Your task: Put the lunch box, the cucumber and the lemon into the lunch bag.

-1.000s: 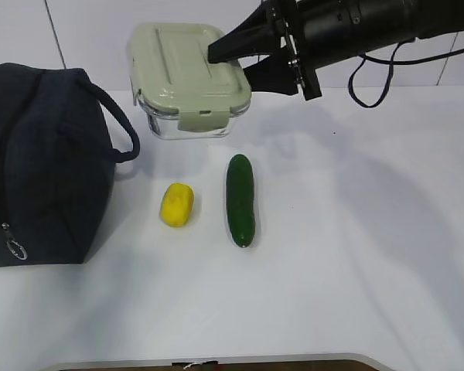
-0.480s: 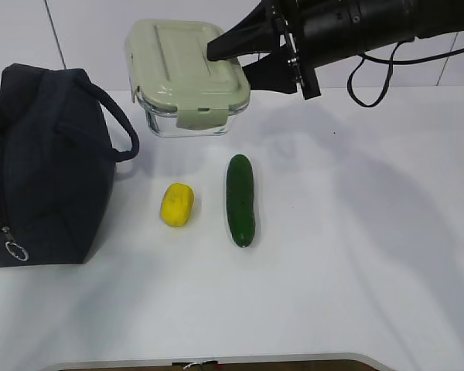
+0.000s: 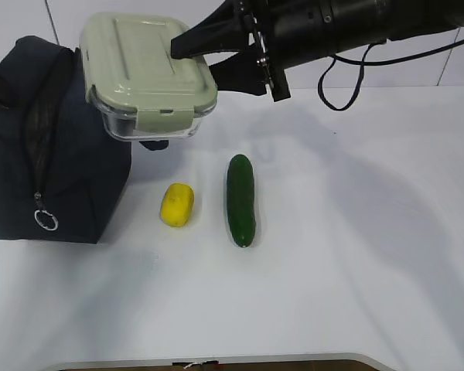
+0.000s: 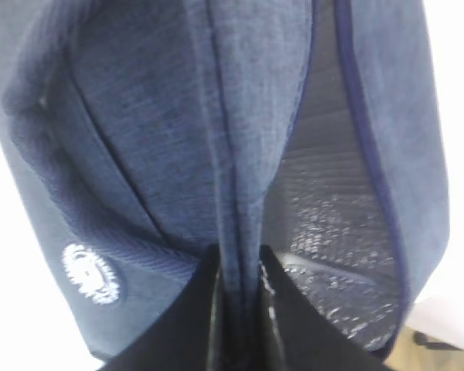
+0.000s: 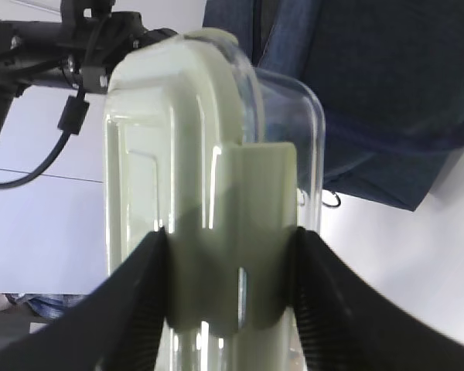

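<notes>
- The left claw pinches a fold of the dark navy fabric lunch bag; silvery lining shows inside, and a round white logo is unreadable.
- The right claw clamps the glass lunch box with the ribbed sage-green lid, airborne beside the bag.
- The stubby yellow lemon and smooth dark green cucumber lie apart on the white tabletop, with open room to their right.

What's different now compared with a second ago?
The right gripper has carried the lunch box leftward, up against the lunch bag. The left gripper has pinched the bag's fabric and shifted it rightward across the table. The lemon and cucumber stayed put.
</notes>
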Robot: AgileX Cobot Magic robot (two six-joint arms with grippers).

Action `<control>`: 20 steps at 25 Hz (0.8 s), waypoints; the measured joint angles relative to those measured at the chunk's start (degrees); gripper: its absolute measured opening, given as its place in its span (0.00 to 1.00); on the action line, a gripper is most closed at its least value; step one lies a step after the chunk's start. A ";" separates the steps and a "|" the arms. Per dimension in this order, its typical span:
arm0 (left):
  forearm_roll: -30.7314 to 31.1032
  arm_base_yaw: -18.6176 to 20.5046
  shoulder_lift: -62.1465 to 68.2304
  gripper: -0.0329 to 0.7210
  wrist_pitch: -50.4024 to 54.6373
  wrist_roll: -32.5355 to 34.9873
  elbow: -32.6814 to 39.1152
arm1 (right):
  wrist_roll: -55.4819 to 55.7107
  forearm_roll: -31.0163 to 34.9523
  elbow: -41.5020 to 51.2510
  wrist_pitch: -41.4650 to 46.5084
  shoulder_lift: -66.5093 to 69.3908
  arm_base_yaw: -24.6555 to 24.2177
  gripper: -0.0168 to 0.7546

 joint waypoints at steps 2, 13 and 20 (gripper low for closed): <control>-0.03 -0.92 -1.17 0.06 0.07 0.63 -0.12 | 0.00 0.98 0.00 0.00 0.00 0.21 0.50; 0.07 -7.43 -6.59 0.06 0.62 1.38 -0.12 | -0.21 1.96 0.00 -0.34 0.00 0.34 0.50; -2.38 -8.61 -10.57 0.06 0.76 1.38 -0.12 | -0.34 1.85 0.00 -2.74 0.35 0.34 0.50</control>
